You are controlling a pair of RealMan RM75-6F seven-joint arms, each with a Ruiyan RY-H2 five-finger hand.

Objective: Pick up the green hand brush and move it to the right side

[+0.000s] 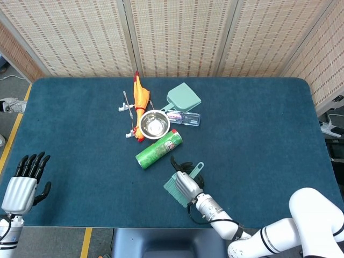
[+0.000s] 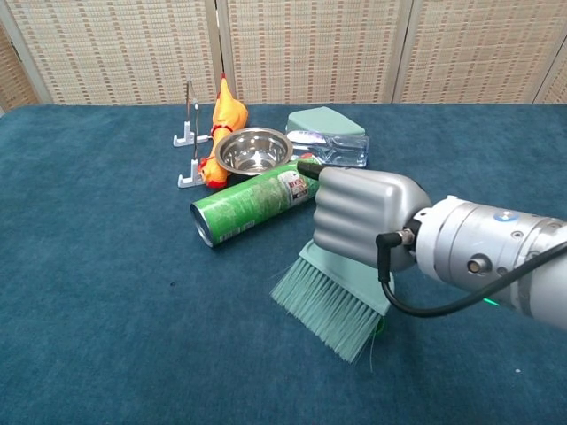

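Note:
The green hand brush point(image 2: 332, 299) hangs in my right hand point(image 2: 361, 217), bristles pointing down and toward the camera, just right of the green can. In the head view the brush point(image 1: 173, 186) shows under the right hand point(image 1: 185, 183), with its handle tip point(image 1: 198, 167) sticking out to the upper right. The hand grips the brush's handle; the fingers are hidden behind the palm. My left hand point(image 1: 24, 181) stays at the table's near left corner, fingers straight and apart, holding nothing.
A green can point(image 2: 257, 201) lies on its side close to the brush. Behind it are a steel bowl point(image 2: 253, 150), a yellow rubber chicken point(image 2: 227, 113), a green dustpan point(image 2: 326, 120), a clear bottle point(image 2: 335, 148) and a white rack point(image 2: 190, 133).

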